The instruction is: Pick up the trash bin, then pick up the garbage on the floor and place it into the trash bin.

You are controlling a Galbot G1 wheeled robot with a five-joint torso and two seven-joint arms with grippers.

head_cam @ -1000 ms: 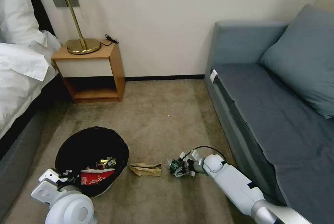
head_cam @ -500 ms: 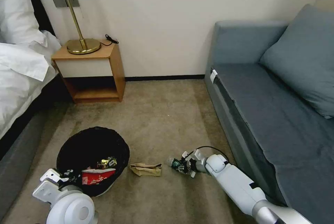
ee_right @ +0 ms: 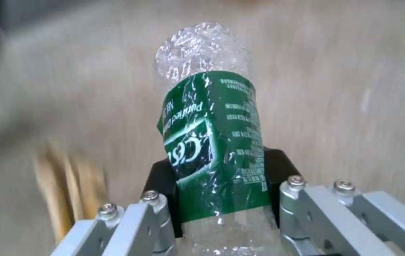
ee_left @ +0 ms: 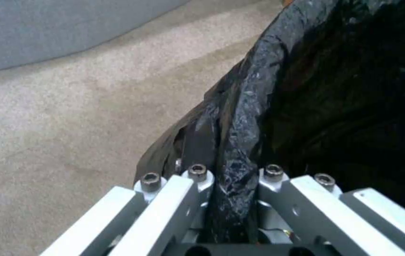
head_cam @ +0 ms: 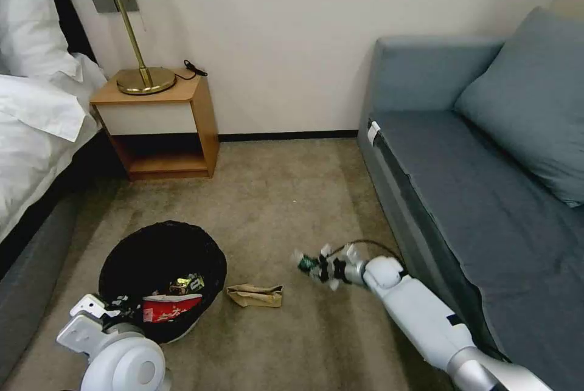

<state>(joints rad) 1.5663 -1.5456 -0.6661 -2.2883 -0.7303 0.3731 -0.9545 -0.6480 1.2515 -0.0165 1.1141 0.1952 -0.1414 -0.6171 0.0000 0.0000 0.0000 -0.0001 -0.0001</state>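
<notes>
The trash bin (head_cam: 161, 257), lined with a wrinkly black bag, stands low on the left of the carpet; a red-and-white packet (head_cam: 168, 307) and a yellow-brown wrapper (head_cam: 185, 284) lie inside. My left gripper (head_cam: 115, 306) is shut on the near rim of the trash bin (ee_left: 240, 142). My right gripper (head_cam: 319, 266) is shut on a clear green-labelled bottle (head_cam: 307, 263), held above the carpet right of the bin. In the right wrist view the bottle (ee_right: 212, 135) sticks out between the fingers. A tan paper bag (head_cam: 255, 295) lies on the floor between bin and bottle.
A blue-grey sofa (head_cam: 486, 184) runs along the right. A wooden nightstand (head_cam: 158, 129) with a brass lamp (head_cam: 137, 26) stands against the far wall, and a bed (head_cam: 36, 117) with white bedding fills the left. Open carpet lies in the middle.
My right gripper has lifted the bottle off the carpet and carried it slightly up and away. The bin and the left gripper have stayed put.
</notes>
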